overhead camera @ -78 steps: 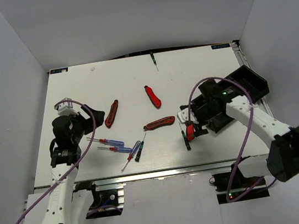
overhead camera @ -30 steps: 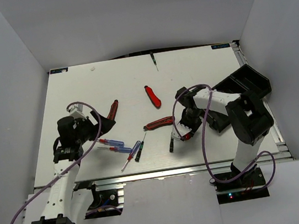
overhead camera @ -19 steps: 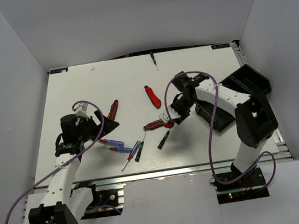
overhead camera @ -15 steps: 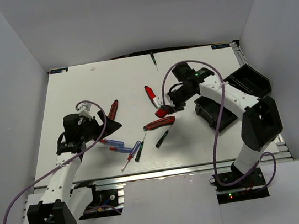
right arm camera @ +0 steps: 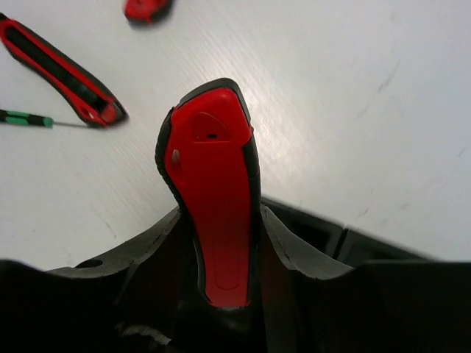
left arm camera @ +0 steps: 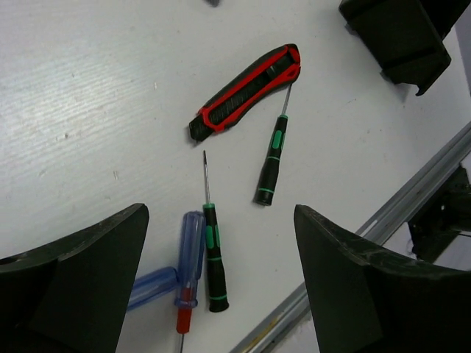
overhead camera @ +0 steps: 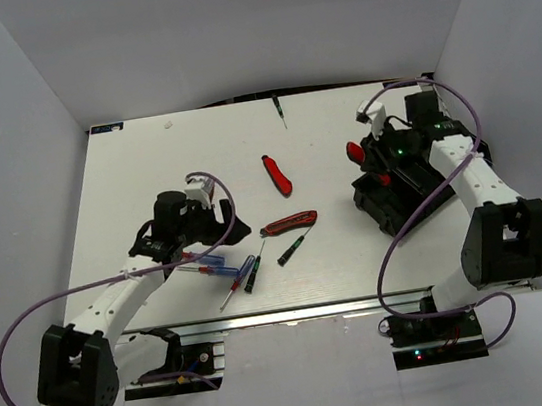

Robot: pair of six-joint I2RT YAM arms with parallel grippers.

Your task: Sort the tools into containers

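Note:
My right gripper (overhead camera: 371, 157) is shut on a red-and-black knife (right arm camera: 213, 206) and holds it over the near black bin (overhead camera: 405, 206), whose rim (right arm camera: 313, 229) shows below the knife. My left gripper (overhead camera: 205, 234) is open and empty, hovering over the screwdrivers. Between its fingers (left arm camera: 73, 279) lie a black-green screwdriver (left arm camera: 212, 254) and a blue-and-red one (left arm camera: 188, 272). A second black-green screwdriver (left arm camera: 271, 158) lies by a knife (left arm camera: 246, 92). Another knife (overhead camera: 277, 175) lies mid-table. The knife that lay at the left is hidden under my left arm.
A second black bin (overhead camera: 456, 142) stands at the far right, partly behind my right arm. One small screwdriver (overhead camera: 279, 109) lies at the table's back edge. The metal rail (left arm camera: 383, 220) runs along the near edge.
My right gripper carried the knife from mid-table to the right, over the near bin. My left arm swung right over the screwdrivers, hiding the left knife. One black-green screwdriver slid left.

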